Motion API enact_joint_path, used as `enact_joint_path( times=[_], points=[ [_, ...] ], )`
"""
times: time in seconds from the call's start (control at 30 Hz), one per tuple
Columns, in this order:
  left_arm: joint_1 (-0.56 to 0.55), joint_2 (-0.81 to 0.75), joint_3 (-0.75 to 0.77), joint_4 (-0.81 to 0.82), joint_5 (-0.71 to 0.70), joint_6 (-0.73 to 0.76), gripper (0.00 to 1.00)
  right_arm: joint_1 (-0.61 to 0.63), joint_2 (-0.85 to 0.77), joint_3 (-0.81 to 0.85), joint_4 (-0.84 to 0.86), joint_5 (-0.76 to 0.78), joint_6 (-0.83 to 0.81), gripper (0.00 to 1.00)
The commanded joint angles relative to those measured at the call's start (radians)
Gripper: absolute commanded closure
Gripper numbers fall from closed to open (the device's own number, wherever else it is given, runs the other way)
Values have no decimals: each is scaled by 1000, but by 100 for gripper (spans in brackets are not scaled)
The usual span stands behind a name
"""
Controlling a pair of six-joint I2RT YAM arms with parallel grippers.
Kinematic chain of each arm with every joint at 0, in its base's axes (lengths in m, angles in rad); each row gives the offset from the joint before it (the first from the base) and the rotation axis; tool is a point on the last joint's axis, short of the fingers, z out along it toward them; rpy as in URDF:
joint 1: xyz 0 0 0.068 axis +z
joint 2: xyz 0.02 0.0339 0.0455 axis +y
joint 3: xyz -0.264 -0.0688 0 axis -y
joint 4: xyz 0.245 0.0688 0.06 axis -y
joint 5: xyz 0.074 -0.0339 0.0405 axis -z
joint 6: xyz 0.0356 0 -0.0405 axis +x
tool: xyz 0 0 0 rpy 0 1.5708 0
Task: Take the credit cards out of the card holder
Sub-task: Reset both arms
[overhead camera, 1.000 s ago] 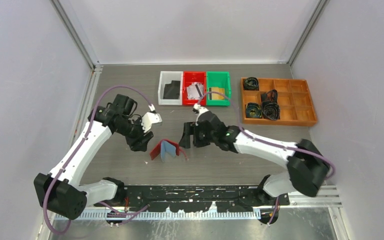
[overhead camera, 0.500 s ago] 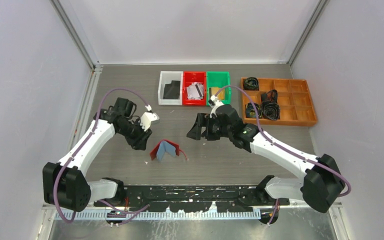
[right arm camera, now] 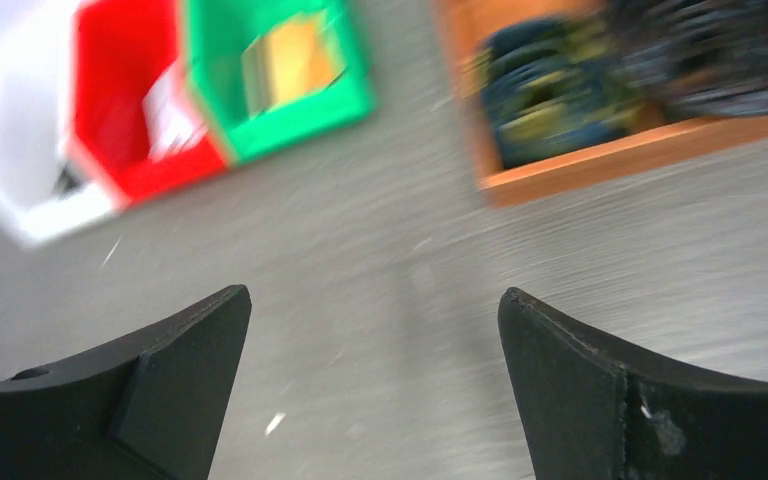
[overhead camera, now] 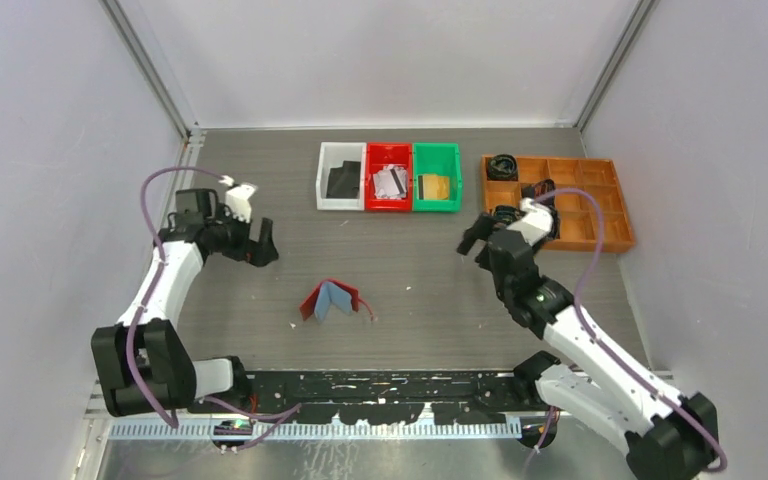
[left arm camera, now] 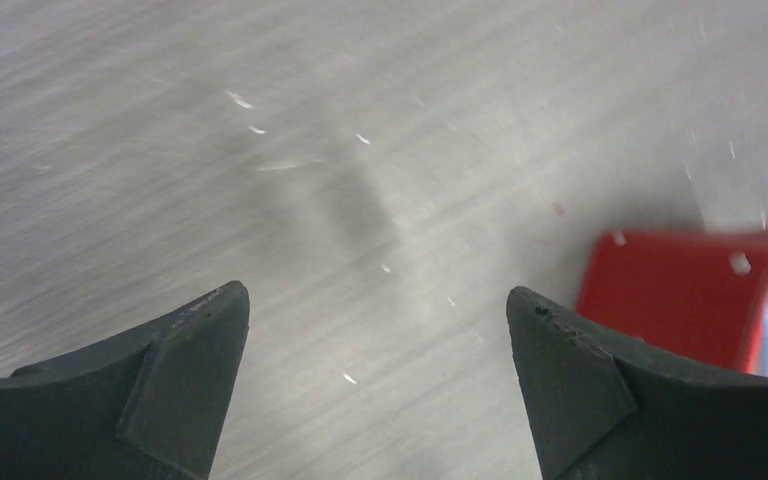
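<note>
The red card holder [overhead camera: 332, 298] lies open and tented on the table in the middle, its pale blue-grey pages up. I cannot tell whether any card is in it. Pale credit cards [overhead camera: 390, 181] lie in the red bin [overhead camera: 388, 160]. My left gripper [overhead camera: 261, 244] is open and empty, up and to the left of the holder. In the left wrist view [left arm camera: 375, 300] the holder's red cover [left arm camera: 680, 295] shows beyond the right finger. My right gripper [overhead camera: 471, 236] is open and empty, far right of the holder near the orange tray; its wrist view [right arm camera: 375, 295] shows bare table between the jaws.
A white bin [overhead camera: 340, 177] with a flat black item, the red bin and a green bin [overhead camera: 435, 177] with a yellowish item stand in a row at the back. An orange compartment tray [overhead camera: 600, 220] with dark coiled items is at the back right. Both also show blurred in the right wrist view.
Both arms have pulled away from the card holder: the left gripper up and to the left, the right gripper far to the right towards the orange tray. The holder has stayed put.
</note>
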Motion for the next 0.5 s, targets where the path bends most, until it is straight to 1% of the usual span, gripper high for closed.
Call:
enact_joint_path(
  times=[0.0,0.03,0.07,0.13,0.17,0.27,0.33,0.4,0.47],
  points=[
    [116,-24,-110,415,112,-233,0,-28,-152,-155,201,652,-81,1],
    [139,-26,-150,508,129,-280,0,-30,-180,-212,348,714,-152,0],
    [160,-24,-192,617,136,-326,0,-36,-199,-286,520,758,-265,1],
    [176,-5,-295,841,100,-416,0,-61,-198,-403,828,817,-431,1],
    [177,14,-321,910,81,-437,0,-86,-180,-430,891,829,-460,0],
    [178,94,-354,1061,56,-480,0,-192,-120,-387,741,792,-367,0],
    [177,142,-373,1136,14,-491,0,-233,-64,-394,761,778,-328,1],
    [177,187,-406,1246,-2,-499,0,-272,3,-393,800,731,-356,1],
    [180,200,-412,1273,-6,-525,0,-302,71,-387,821,710,-360,0]
  ],
)
